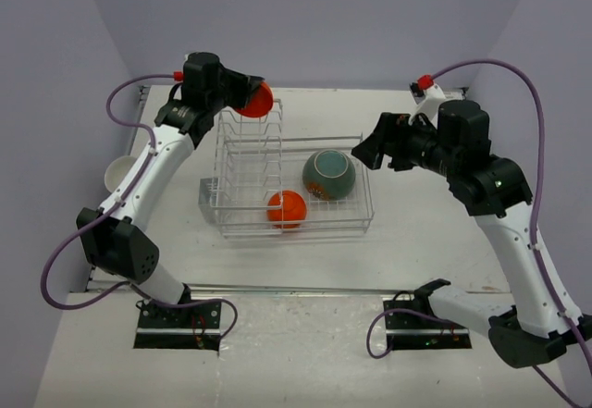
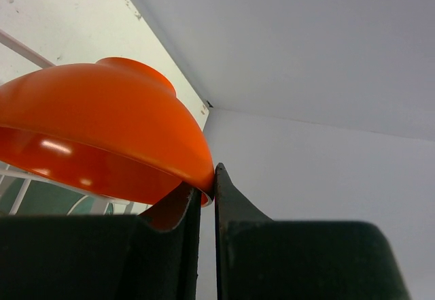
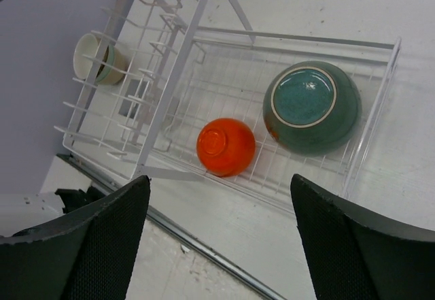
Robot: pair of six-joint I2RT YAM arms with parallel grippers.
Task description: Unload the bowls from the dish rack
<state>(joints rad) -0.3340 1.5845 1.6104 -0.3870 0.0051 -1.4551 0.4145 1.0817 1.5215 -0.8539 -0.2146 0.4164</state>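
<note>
The white wire dish rack [image 1: 356, 218] stands mid-table. My left gripper [image 1: 246, 91] is shut on the rim of a small orange bowl [image 1: 256, 101], held above the rack's upright slots at the far left. In the left wrist view the two fingers pinch that orange bowl [image 2: 102, 130] at its edge, at my left gripper [image 2: 208, 183]. Inside the rack's basket a second orange bowl [image 1: 287, 209] lies upside down beside a large teal bowl [image 1: 328, 174]. My right gripper [image 1: 363, 149] hangs open just right of the rack, to the right of the orange bowl [image 3: 225, 146] and teal bowl [image 3: 312, 106].
A cream bowl [image 1: 120, 172] stands on the table left of the rack, next to my left arm; it shows through the rack wires as the cream bowl [image 3: 98, 58] in the right wrist view. Purple walls close in the table on three sides. A metal rail [image 1: 296, 289] runs along the near edge.
</note>
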